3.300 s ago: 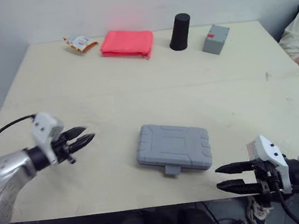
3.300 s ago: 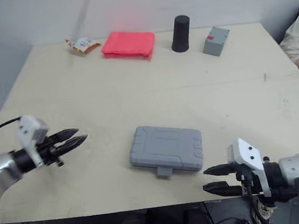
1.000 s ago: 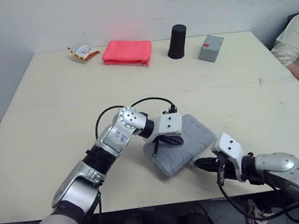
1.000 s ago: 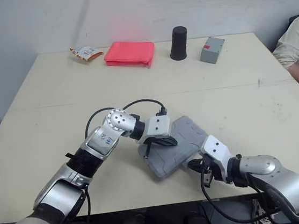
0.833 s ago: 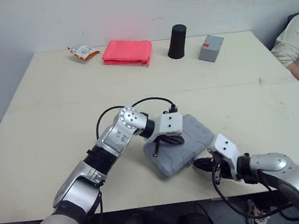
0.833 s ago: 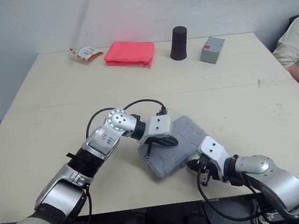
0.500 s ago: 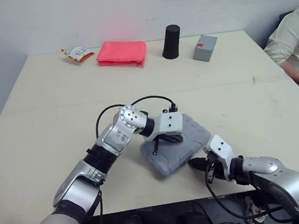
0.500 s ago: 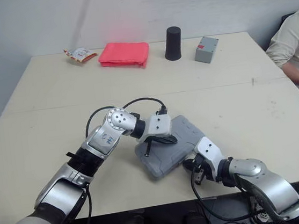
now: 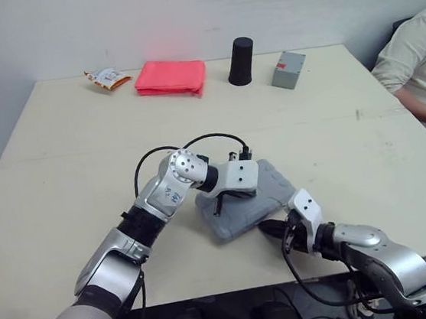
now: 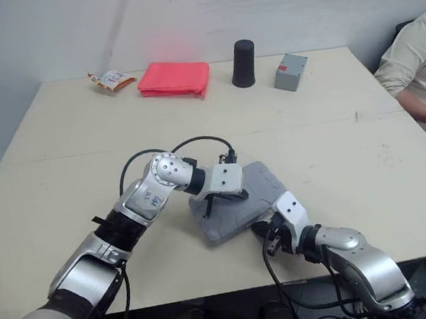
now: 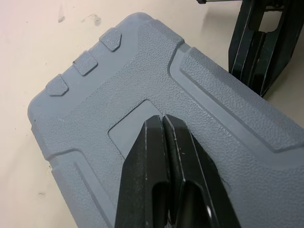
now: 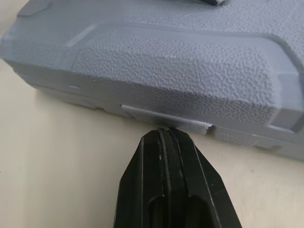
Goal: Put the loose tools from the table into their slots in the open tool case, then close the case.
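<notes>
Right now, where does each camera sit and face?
Head pair: on the head, facing forward and down over the table; both arms show.
Right wrist: low, looking along the shut right gripper at the front edge of the tool case.
Left wrist: looking down along the shut left gripper onto the case lid; the right gripper shows too.
Shared: all show the case.
</notes>
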